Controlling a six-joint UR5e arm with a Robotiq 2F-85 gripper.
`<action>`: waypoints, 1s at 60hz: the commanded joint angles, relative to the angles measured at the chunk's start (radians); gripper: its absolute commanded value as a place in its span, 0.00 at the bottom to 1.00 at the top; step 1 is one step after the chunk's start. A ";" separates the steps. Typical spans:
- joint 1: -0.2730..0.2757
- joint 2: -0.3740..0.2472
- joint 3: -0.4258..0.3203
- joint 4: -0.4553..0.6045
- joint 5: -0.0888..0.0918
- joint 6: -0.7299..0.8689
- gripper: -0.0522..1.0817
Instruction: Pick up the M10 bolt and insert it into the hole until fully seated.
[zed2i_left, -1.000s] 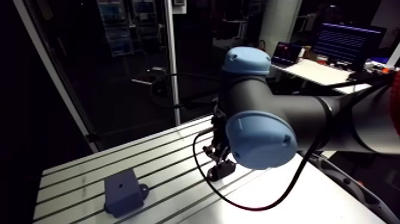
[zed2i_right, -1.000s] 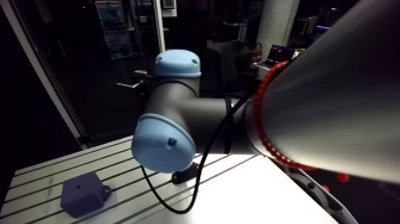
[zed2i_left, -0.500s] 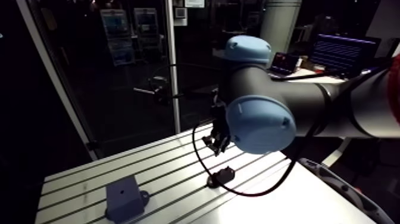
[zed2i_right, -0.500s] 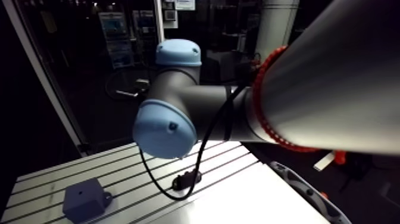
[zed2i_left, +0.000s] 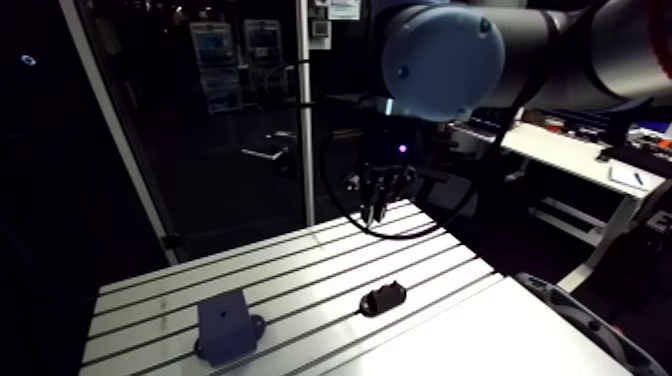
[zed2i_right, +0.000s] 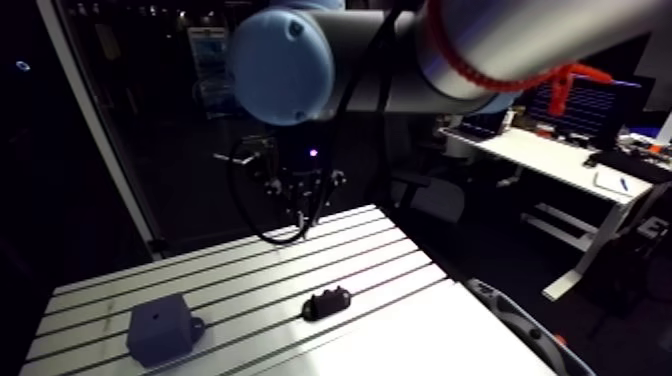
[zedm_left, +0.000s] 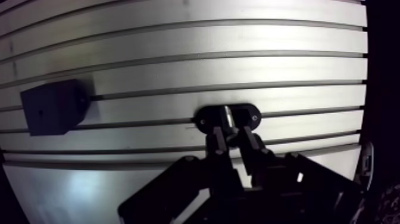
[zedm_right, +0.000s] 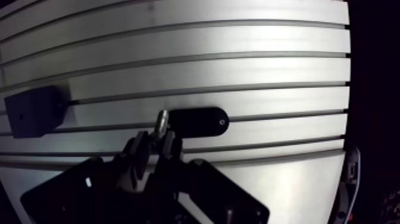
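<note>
One gripper (zed2i_left: 378, 207) clamped on bolt (zedm_right: 161, 120), now raised well above black holder (zed2i_left: 383, 297)

Slotted aluminium worktop (zed2i_left: 300, 262) mostly bare. Only obstacles: low black oval holder (zed2i_left: 383, 297) and dark blue plastic block (zed2i_left: 226, 324), well apart, open lane between. Pincer (zed2i_left: 374, 212), clamping silver bolt (zedm_right: 161, 121), hangs clear above.

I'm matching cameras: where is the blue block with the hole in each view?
Arm view: blue block on the slotted table, apart from the black holder.
Wrist view: blue block beside the holder, off to one side of the gripper, which grips the bolt.
Shared landmark: the black holder.
</note>
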 joint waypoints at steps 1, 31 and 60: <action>0.100 0.037 -0.251 0.335 -0.019 0.061 1.00; 0.279 0.137 -0.419 0.500 -0.087 0.116 1.00; 0.414 0.183 -0.453 0.510 -0.083 0.145 1.00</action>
